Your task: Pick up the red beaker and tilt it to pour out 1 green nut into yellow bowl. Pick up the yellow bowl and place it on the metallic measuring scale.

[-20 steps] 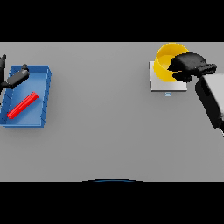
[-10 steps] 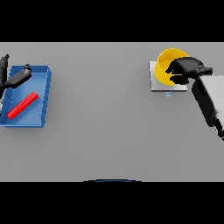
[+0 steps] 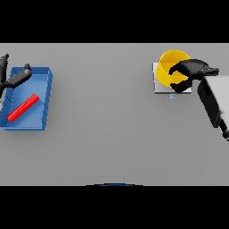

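- Bowl first: the yellow bowl (image 3: 171,67) sits on the metallic measuring scale (image 3: 157,85), at the table's far right, with its open mouth facing up and its rear rim reaching past the scale's back edge.
- Right hand (image 3: 191,71) comes in from the right side on its white and grey arm (image 3: 217,103); its dark fingers are curled round the bowl's right-hand wall, one reaching over the rim toward the inside, another lower down against the outer wall near the base (the bowl lies to the left of the palm, with these fingers opening to let it go).
- Scale's small blue-marked front edge (image 3: 171,95) shows just below the lowest finger.
- Left hand (image 3: 13,78) shows at the far left edge of the table, over the back left corner of a blue tray (image 3: 46,98); its fingers are spread and fairly straight, one pointing up and away, another stretching right across the tray's rim, holding nothing.
- Red beaker (image 3: 22,108) lies on its side, slanted, inside the blue tray, below those left fingers and apart from them (no contact).
- Grey table (image 3: 103,120) lies between the two hands.
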Robot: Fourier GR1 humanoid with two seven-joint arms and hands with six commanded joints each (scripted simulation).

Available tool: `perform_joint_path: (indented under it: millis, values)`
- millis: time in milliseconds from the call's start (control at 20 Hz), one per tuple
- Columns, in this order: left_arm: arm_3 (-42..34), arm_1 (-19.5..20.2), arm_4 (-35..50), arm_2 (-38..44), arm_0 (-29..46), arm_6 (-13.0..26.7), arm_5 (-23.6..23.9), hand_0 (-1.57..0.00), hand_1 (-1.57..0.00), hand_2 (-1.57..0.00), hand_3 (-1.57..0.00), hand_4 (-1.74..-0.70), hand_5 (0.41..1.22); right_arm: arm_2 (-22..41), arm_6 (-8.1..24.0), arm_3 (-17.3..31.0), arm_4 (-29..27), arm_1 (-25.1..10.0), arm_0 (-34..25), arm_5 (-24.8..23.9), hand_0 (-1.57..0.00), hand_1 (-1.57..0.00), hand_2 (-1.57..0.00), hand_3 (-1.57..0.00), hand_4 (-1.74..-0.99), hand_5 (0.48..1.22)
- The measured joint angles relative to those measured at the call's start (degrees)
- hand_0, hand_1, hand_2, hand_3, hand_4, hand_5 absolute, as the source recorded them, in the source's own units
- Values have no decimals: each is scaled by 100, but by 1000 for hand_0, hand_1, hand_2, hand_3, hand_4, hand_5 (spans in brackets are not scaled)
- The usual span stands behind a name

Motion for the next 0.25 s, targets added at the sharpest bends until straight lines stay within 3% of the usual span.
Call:
perform_joint_path:
  millis: [250]
  values:
    - [-14, -71, 62, 20, 38, -10, 70, 1, 1, 1, 1, -821, 734, 96, -103, 235, 139, 28, -138, 13, -53, -47, -115, -348, -1308, 733]
